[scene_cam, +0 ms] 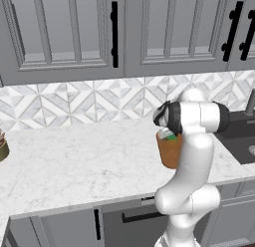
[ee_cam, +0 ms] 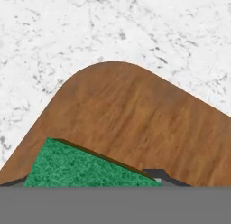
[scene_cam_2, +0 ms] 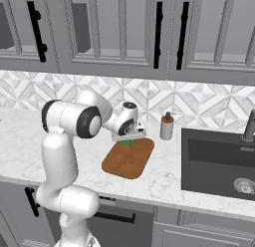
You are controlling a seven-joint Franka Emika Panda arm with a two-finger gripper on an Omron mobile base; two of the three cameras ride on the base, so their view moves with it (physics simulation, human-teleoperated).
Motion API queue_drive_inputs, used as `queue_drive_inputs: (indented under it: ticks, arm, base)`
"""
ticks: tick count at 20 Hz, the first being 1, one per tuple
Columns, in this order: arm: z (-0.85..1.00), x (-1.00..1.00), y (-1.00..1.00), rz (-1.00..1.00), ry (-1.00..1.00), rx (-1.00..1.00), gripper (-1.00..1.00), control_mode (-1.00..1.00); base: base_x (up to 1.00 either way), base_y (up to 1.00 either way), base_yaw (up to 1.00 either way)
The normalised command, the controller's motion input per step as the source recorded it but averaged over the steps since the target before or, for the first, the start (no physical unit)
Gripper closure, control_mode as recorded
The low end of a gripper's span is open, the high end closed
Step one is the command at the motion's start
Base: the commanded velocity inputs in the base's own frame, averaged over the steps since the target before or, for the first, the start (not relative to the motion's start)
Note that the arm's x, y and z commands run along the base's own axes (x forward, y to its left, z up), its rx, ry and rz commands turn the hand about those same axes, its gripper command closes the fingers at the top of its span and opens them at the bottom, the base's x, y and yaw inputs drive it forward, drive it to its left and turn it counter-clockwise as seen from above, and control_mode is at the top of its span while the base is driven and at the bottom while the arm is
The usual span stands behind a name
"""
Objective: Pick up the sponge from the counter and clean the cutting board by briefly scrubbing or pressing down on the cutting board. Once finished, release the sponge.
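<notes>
The two-finger gripper (scene_cam_2: 130, 139) is clamped on the small green-topped sponge (ee_cam: 85, 168), holding it at the far end of the flat orange-brown wooden cutting board (scene_cam_2: 128, 159), whose long axis runs away toward the counter's front edge. I can't tell whether the sponge touches the wood; the white marble-look counter (scene_cam: 74, 161) surrounds the board

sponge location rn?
The sponge sits between the fingers over the cutting board, at its far end toward the backsplash, left of the soap bottle in the right base view.
</notes>
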Motion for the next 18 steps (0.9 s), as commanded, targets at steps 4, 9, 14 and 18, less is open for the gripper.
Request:
queue_drive_inputs:
  ticks: [4, 9, 14, 18]
  arm:
    - [-0.26, 0.00, 0.00, 0.00, 0.08, 0.00, -1.00, -1.00]
    - [0.00, 0.00, 0.00, 0.00, 0.04, 0.00, -1.00, -1.00]
    - [0.07, -0.04, 0.00, 0.00, 0.02, 0.00, -1.00, -1.00]
    - [0.28, -0.31, 0.00, 0.00, -0.07, 0.00, -1.00, -1.00]
  base:
    - [0.00, 0.00, 0.00]
    - [0.00, 0.00, 0.00]
    - [0.00, 0.00, 0.00]
    - [0.00, 0.00, 0.00]
